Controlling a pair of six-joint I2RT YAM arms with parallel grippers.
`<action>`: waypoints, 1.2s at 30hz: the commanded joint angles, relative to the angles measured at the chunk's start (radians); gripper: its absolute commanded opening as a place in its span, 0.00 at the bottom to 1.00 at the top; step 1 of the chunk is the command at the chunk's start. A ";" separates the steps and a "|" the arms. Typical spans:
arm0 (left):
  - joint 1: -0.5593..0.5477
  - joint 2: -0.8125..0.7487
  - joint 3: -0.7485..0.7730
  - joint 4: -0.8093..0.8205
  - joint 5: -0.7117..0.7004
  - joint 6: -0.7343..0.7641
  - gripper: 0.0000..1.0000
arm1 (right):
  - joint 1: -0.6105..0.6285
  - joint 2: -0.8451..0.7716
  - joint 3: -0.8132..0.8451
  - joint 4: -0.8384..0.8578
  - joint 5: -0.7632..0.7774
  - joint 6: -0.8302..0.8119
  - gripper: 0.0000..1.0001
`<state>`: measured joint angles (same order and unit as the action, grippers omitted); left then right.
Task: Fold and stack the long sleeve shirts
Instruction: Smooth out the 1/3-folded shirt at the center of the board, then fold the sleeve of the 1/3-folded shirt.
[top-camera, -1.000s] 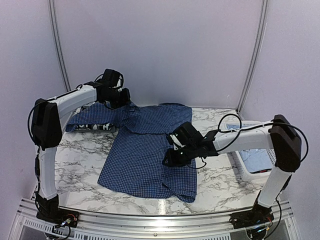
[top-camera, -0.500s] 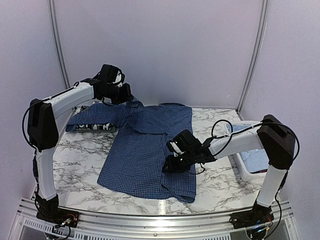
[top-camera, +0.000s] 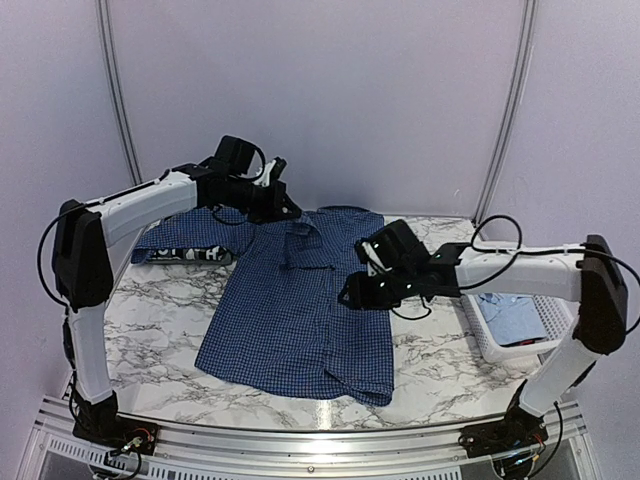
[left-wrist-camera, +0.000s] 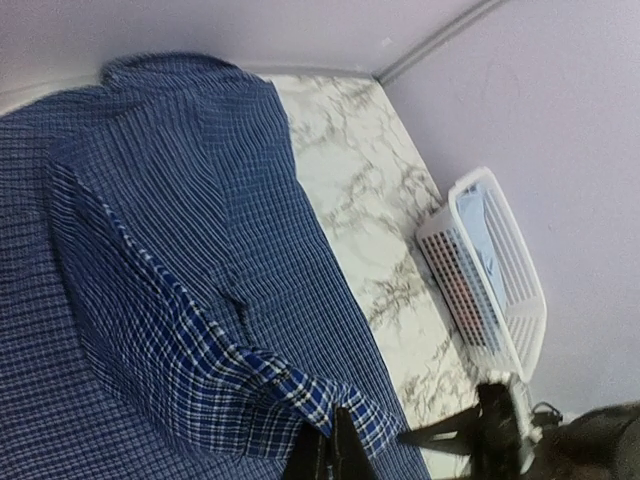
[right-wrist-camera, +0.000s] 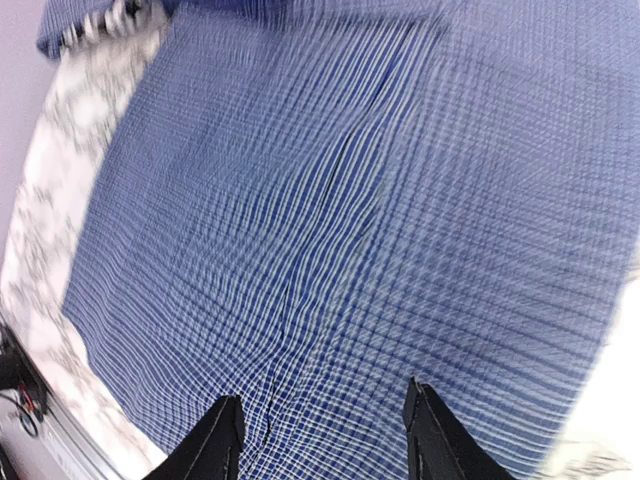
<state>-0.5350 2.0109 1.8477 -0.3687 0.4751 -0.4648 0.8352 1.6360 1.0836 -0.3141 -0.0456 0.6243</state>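
A dark blue long sleeve shirt with fine checks (top-camera: 290, 320) lies spread on the marble table. My left gripper (top-camera: 290, 212) is shut on its sleeve cuff (left-wrist-camera: 300, 390) and holds it lifted over the collar end of the shirt; in the left wrist view the closed fingertips of the left gripper (left-wrist-camera: 335, 452) pinch the cuff's edge. My right gripper (top-camera: 347, 297) hovers open above the shirt's right side, and in the blurred right wrist view only checked cloth (right-wrist-camera: 350, 200) shows between the spread fingers of the right gripper (right-wrist-camera: 322, 430). A black strip with white lettering peeks out at the far left.
A white slatted basket (top-camera: 500, 348) stands at the table's right edge with a pale blue shirt (top-camera: 505, 312) inside; it also shows in the left wrist view as the basket (left-wrist-camera: 470, 290). Walls close in behind and on both sides.
My left gripper has carried the cuff rightward over the shirt. My right gripper has opened, lifted off the cloth and moved toward the back right.
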 joint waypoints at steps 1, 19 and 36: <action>-0.081 -0.032 -0.061 0.008 0.109 0.036 0.00 | -0.082 -0.131 -0.028 -0.087 0.120 -0.019 0.52; -0.316 0.220 0.029 -0.089 0.221 0.075 0.00 | -0.147 -0.195 -0.153 -0.065 0.081 -0.040 0.53; -0.311 0.132 -0.080 -0.069 -0.039 -0.026 0.62 | -0.147 -0.148 -0.185 -0.080 0.099 -0.094 0.54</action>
<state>-0.8562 2.1960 1.8126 -0.4511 0.5076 -0.4450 0.6914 1.4708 0.9112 -0.3840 0.0307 0.5663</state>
